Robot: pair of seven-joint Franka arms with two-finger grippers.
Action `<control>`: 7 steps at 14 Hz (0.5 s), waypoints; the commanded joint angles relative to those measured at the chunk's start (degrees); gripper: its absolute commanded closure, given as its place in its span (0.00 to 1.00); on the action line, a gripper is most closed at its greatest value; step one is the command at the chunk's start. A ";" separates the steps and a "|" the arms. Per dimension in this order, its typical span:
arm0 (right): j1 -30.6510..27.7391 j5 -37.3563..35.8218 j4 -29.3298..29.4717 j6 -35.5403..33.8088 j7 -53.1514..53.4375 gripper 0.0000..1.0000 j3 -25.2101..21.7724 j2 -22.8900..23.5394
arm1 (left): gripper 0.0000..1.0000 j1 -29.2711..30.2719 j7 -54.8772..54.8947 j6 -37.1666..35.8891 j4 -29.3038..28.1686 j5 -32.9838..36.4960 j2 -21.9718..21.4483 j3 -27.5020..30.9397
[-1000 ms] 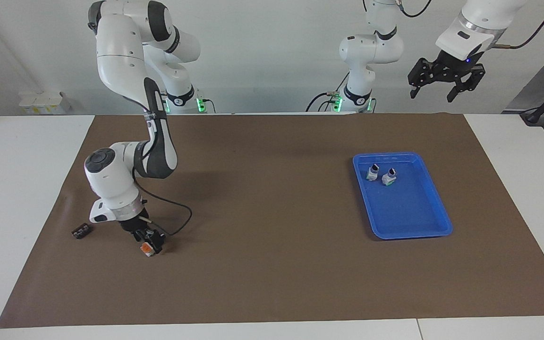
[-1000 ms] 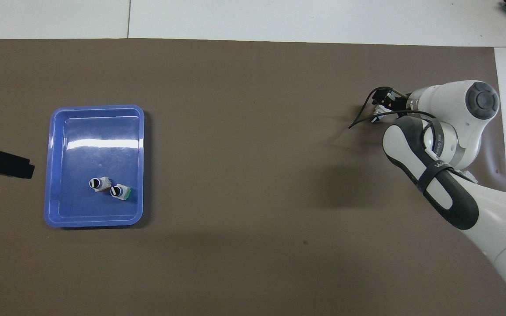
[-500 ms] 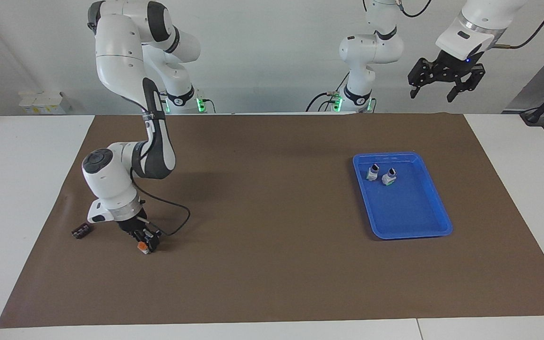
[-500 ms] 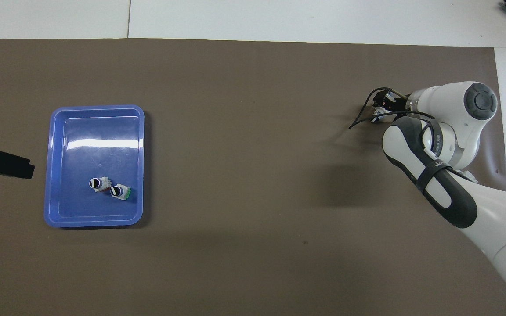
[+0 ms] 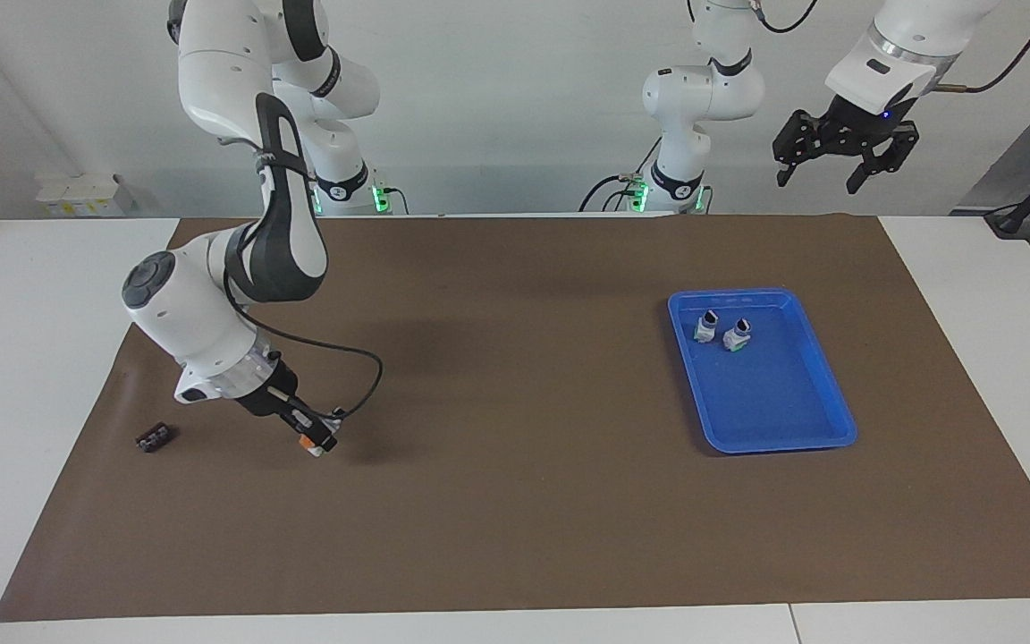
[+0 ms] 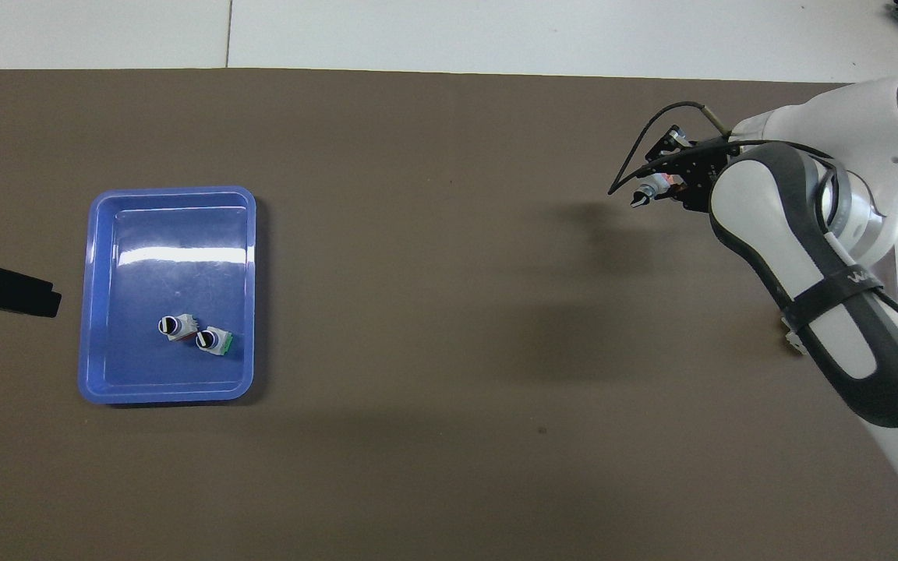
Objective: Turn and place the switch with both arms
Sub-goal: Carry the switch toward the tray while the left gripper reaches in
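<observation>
My right gripper (image 5: 316, 442) is shut on a switch (image 5: 306, 440) with an orange face and holds it tilted, just above the brown mat at the right arm's end of the table. In the overhead view the right gripper (image 6: 658, 187) shows the switch (image 6: 654, 188) between its fingers. My left gripper (image 5: 817, 179) is open and empty. It waits high in the air at the left arm's end, and its tip shows at the edge of the overhead view (image 6: 24, 294).
A blue tray (image 5: 774, 444) lies at the left arm's end and also shows in the overhead view (image 6: 168, 394). In it are two more switches (image 5: 707, 326) (image 5: 737, 334). A small flat black piece (image 5: 154, 437) lies on the mat beside the right gripper.
My right gripper has lifted the switch off the mat, tilted, and carried it a little toward the middle of the table. The left arm has not moved.
</observation>
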 commanded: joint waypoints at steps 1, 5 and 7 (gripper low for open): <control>0.27 2.12 -0.79 -2.91 10.11 1.00 2.56 -3.72 | 0.00 0.45 -0.47 0.25 -1.68 0.93 -1.58 -0.33; 0.28 5.54 -0.52 -7.04 31.37 1.00 9.85 -8.29 | 0.00 0.45 -0.47 0.25 -1.68 0.93 -1.58 -0.33; 0.28 5.90 -0.52 -8.10 40.70 1.00 13.37 -10.32 | 0.00 0.45 -0.47 0.25 -1.68 0.93 -1.58 -0.33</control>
